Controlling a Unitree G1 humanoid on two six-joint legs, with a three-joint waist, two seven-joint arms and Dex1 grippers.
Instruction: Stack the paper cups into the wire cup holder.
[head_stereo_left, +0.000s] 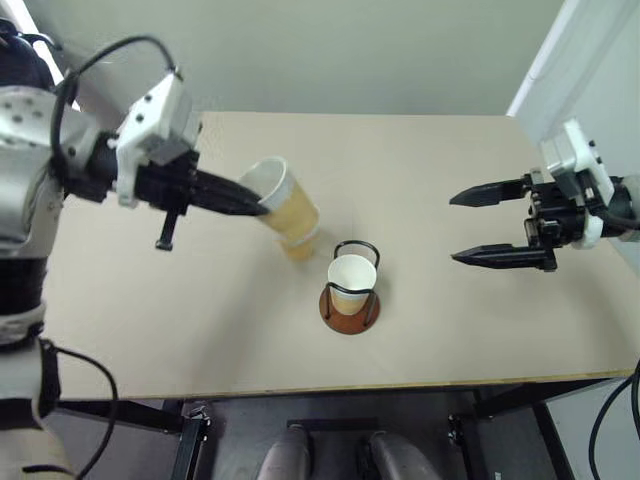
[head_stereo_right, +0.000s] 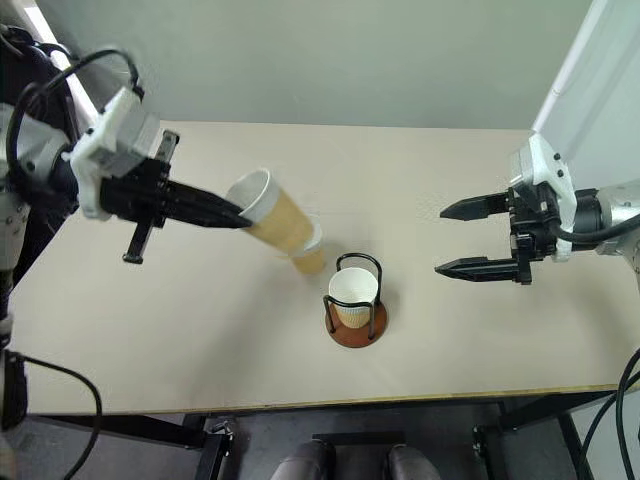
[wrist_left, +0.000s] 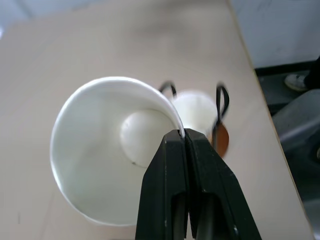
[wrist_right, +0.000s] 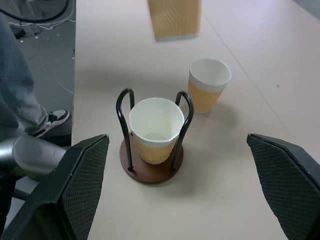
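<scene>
A: Nearest to us in the head view, the wire cup holder (head_stereo_left: 349, 300) sits at the front middle of the worktop (head_stereo_left: 130, 300), one cup (head_stereo_left: 351, 283) already upright inside it. Our left pincer (head_stereo_left: 250, 203) is clamped on the rim of a second cup (head_stereo_left: 283, 207), held tilted in the air, mouth toward the arm.

B: Third cup?

A: Third cup (head_stereo_left: 302, 244) stands on the worktop just behind the holder, half hidden by the lifted one. Right pincer (head_stereo_left: 472, 226) hangs spread wide, empty, well off to the right.

B: Left wrist view?

A: Black fingers (wrist_left: 170, 170) pressed together on the thin white rim, cup interior facing us, holder (wrist_left: 220, 135) blurred beyond it.

B: Right wrist view?

A: Both fingers (wrist_right: 75, 180) far apart, holder with its cup between them further off, loose cup behind, held cup's base (wrist_right: 175, 20) hanging above.

B: How do we finish this step well?

A: We'd judge: level the cup upright first, centre its base over the seated cup between the arches, lower straight, release only once nested. Rim pinch is thin, so go slow, avoid clipping the wires.
</scene>
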